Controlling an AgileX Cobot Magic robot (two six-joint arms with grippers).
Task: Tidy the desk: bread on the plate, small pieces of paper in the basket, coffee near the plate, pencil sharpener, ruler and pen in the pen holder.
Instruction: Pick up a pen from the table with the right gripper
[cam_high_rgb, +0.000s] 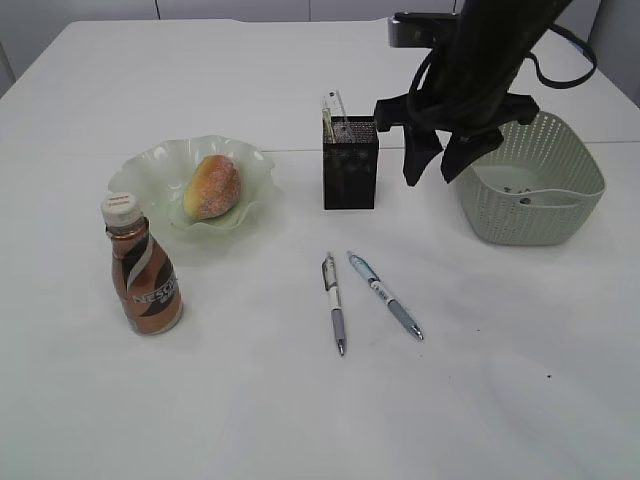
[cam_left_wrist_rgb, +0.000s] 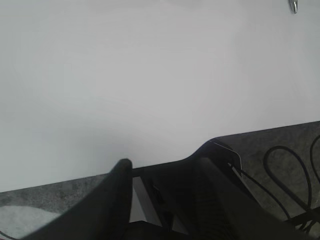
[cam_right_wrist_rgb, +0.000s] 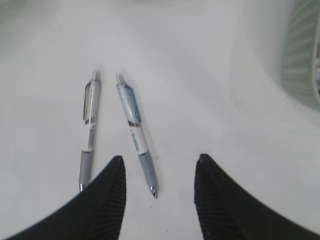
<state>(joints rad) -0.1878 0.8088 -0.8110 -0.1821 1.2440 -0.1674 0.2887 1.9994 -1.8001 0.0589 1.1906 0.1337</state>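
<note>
The bread (cam_high_rgb: 212, 187) lies on the pale green plate (cam_high_rgb: 150, 165). The coffee bottle (cam_high_rgb: 144, 272) stands in front of the plate. The black mesh pen holder (cam_high_rgb: 350, 170) has a ruler (cam_high_rgb: 331, 108) sticking out. A white pen (cam_high_rgb: 334, 300) and a blue pen (cam_high_rgb: 386, 295) lie side by side on the table in front of the holder. In the right wrist view the white pen (cam_right_wrist_rgb: 90, 125) and blue pen (cam_right_wrist_rgb: 135, 130) lie below my jaws. My right gripper (cam_high_rgb: 430, 178) (cam_right_wrist_rgb: 160, 159) is open and empty, raised between holder and basket. My left gripper (cam_left_wrist_rgb: 167, 160) looks open and empty over the table's near edge. No pencil sharpener shows.
The green basket (cam_high_rgb: 560, 225) stands at the right with a few small bits inside; its wall also shows in the right wrist view (cam_right_wrist_rgb: 300, 60). A pen tip (cam_left_wrist_rgb: 293, 5) shows at the top right of the left wrist view. Cables lie below the table edge (cam_left_wrist_rgb: 280, 165).
</note>
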